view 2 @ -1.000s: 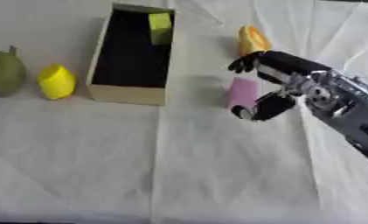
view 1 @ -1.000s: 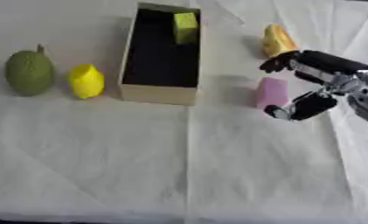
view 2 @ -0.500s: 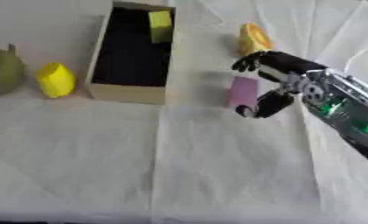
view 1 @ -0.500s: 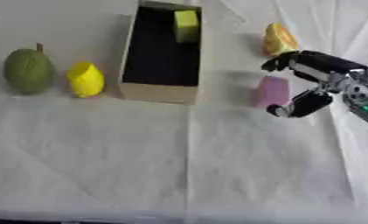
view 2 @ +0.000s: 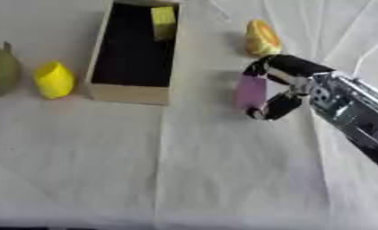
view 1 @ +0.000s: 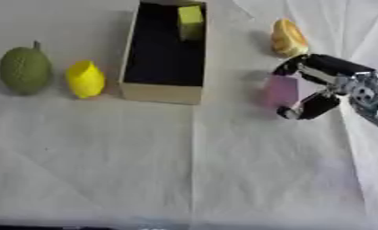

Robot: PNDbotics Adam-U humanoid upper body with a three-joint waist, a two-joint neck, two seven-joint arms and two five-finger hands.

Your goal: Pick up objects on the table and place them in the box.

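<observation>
- The right hand [view 2: 290,87] had its fingers [view 2: 264,67] and thumb curled round the pink block [view 2: 249,91], pinching it, probably for lifting.
- The box [view 1: 162,92] stood nearby, open-topped.

A table [view 1: 144,170] under creased white cloth, perhaps a dark floor strip along the bottom edge.

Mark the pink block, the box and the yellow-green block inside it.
pink block [view 1: 281,91], left eye view, on its front face beside the right hand [view 1: 317,85].
box [view 1: 162,93], left eye view, on its near wall.
yellow-green block [view 1: 190,20], left eye view, on its upper face.
</observation>
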